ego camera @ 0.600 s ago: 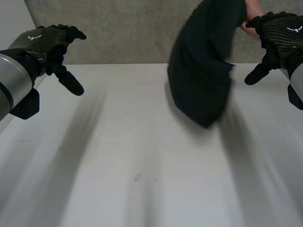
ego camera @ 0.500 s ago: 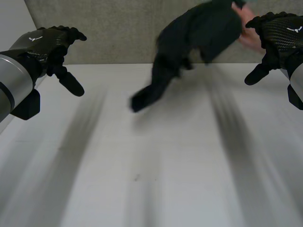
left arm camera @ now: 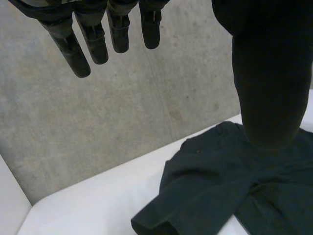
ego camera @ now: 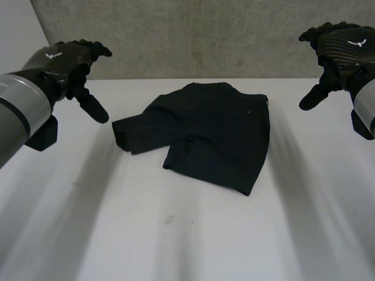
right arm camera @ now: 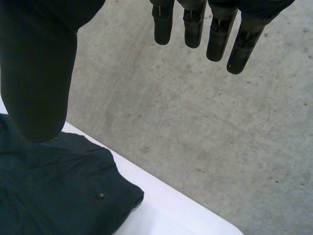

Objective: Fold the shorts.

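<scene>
Dark shorts point(ego camera: 205, 134) lie crumpled on the white table point(ego camera: 176, 234), toward its far middle, one leg point(ego camera: 137, 130) stretched out to the left. My left hand point(ego camera: 67, 61) hovers above the table's far left, open and empty, clear of the cloth. My right hand point(ego camera: 340, 52) hovers at the far right, open and empty too. In the left wrist view the shorts point(left arm camera: 215, 191) lie beyond my straight fingers point(left arm camera: 93, 44) and thumb. In the right wrist view the waistband end of the shorts point(right arm camera: 63, 186) lies below my thumb, fingers point(right arm camera: 215, 39) straight.
A grey concrete wall point(ego camera: 176, 35) rises just behind the table's far edge. The near half of the table is bare white surface.
A person's hand held the shorts in the air at the back right and swung them; now the shorts lie on the table and that hand is gone. Both my hands stayed nearly still.
</scene>
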Robot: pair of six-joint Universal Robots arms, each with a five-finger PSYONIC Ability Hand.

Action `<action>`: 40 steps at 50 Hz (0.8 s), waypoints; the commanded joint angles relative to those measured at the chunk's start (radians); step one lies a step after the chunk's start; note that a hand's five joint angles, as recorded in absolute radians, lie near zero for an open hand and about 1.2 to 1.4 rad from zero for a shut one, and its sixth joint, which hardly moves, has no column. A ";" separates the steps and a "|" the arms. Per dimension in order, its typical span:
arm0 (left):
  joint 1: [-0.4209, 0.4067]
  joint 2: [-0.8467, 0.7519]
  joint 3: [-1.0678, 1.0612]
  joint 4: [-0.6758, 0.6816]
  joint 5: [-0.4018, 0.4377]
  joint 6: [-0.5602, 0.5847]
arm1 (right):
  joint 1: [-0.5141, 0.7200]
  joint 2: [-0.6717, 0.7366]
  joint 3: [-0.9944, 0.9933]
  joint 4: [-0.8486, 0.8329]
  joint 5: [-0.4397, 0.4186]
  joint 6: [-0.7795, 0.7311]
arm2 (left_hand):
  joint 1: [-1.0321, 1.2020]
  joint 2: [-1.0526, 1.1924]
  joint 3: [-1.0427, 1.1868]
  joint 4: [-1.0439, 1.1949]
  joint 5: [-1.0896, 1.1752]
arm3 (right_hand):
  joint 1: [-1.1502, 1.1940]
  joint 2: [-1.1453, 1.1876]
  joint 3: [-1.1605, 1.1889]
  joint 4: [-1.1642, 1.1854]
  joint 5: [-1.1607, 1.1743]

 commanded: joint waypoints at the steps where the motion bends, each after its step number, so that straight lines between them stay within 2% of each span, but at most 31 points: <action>1: -0.005 -0.058 -0.021 0.025 0.005 0.003 | 0.008 0.046 0.004 0.030 -0.068 -0.057 | -0.005 -0.003 -0.009 -0.008 -0.014 | 0.012 -0.035 -0.014 -0.064 -0.060; 8: -0.046 -0.119 -0.028 0.047 0.005 0.003 | 0.052 0.178 0.016 0.123 -0.164 -0.210 | 0.013 0.015 0.009 0.010 0.004 | 0.012 -0.035 -0.014 -0.064 -0.060; 12: -0.143 -0.196 -0.056 0.097 0.007 0.005 | 0.070 0.241 -0.017 0.139 -0.140 -0.245 | 0.031 0.032 0.027 0.027 0.021 | 0.012 -0.035 -0.014 -0.064 -0.060; 18: -0.213 -0.328 -0.068 0.255 0.005 0.013 | 0.067 0.249 -0.039 0.140 -0.108 -0.244 | 0.075 0.076 0.071 0.071 0.065 | 0.012 -0.035 -0.014 -0.064 -0.060; 22: -0.224 -0.386 -0.048 0.283 -0.004 0.037 | 0.074 0.264 -0.005 0.146 -0.115 -0.224 | 0.081 0.082 0.077 0.077 0.071 | 0.013 -0.033 -0.013 -0.063 -0.059; 29: -0.218 -0.386 -0.050 0.285 -0.006 0.048 | 0.072 0.403 0.039 0.114 -0.160 -0.144 | 0.075 0.076 0.071 0.072 0.065 | 0.060 0.014 0.034 -0.016 -0.012; 35: -0.204 -0.352 -0.060 0.283 -0.007 0.046 | 0.072 0.492 0.041 -0.005 -0.174 -0.072 | 0.066 0.068 0.062 0.063 0.057 | 0.265 0.219 0.239 0.189 0.193; 40: -0.189 -0.326 -0.079 0.286 -0.007 0.046 | 0.070 0.548 0.032 -0.068 -0.174 -0.064 | 0.063 0.065 0.059 0.060 0.054 | 0.319 0.272 0.293 0.243 0.247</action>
